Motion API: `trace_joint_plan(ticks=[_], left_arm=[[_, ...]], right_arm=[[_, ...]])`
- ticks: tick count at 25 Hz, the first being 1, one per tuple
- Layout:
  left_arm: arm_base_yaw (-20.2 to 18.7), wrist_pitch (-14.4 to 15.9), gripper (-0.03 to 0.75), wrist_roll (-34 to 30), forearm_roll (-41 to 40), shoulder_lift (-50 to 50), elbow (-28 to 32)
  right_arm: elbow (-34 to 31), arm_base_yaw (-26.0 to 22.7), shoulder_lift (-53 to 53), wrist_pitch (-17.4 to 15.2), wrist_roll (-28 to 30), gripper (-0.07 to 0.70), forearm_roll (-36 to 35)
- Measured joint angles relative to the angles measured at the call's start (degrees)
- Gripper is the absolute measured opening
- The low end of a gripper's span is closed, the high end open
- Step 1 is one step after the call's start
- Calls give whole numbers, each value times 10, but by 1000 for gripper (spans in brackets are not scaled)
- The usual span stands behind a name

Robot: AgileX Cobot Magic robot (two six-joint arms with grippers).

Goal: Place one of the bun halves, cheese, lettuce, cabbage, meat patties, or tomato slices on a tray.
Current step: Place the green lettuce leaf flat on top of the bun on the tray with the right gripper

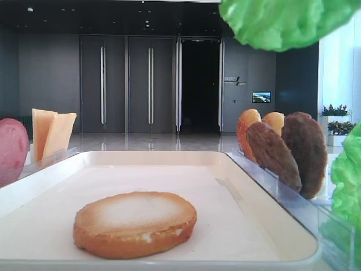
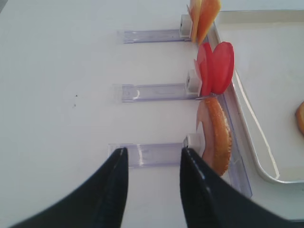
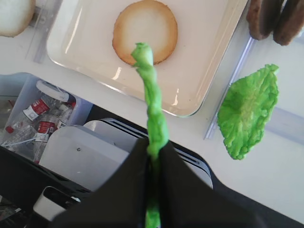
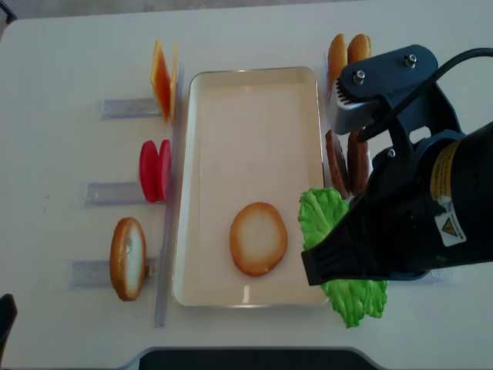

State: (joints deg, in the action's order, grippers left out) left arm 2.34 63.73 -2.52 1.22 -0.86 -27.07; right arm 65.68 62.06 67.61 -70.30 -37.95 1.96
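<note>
My right gripper (image 3: 154, 142) is shut on a green lettuce (image 3: 151, 99) leaf, seen edge-on, hanging above the near rim of the cream tray (image 3: 209, 61). From above, this lettuce (image 4: 322, 220) overlaps the tray's (image 4: 254, 139) right edge. One bun half (image 4: 258, 237) lies pale face up on the tray. My left gripper (image 2: 153, 154) is open and empty, over a clear rack (image 2: 152, 154) beside a standing bun half (image 2: 219, 135).
Left racks hold cheese (image 4: 160, 79), tomato slices (image 4: 155, 169) and a bun half (image 4: 128, 258). Right racks hold bun halves (image 4: 347, 52), meat patties (image 4: 347, 158) and another lettuce (image 4: 356, 297). A bin of bottles (image 3: 33, 116) sits below the table edge.
</note>
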Motion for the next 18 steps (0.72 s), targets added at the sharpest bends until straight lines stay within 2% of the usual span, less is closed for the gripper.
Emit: trace_joint_plan(ticks=[4,9,16,18], left_arm=[[0,0,283,0,0,0,0],[0,0,283,0,0,0,0],[0,0,283,0,0,0,0],[0,0,283,0,0,0,0]], right_arm=[[0,1,11,9,4,36,2],[0,1,37,79,70,36,-23],[-30,-41,71,181,249,36,-222],[-53,-67,70,196,297,36,-269]])
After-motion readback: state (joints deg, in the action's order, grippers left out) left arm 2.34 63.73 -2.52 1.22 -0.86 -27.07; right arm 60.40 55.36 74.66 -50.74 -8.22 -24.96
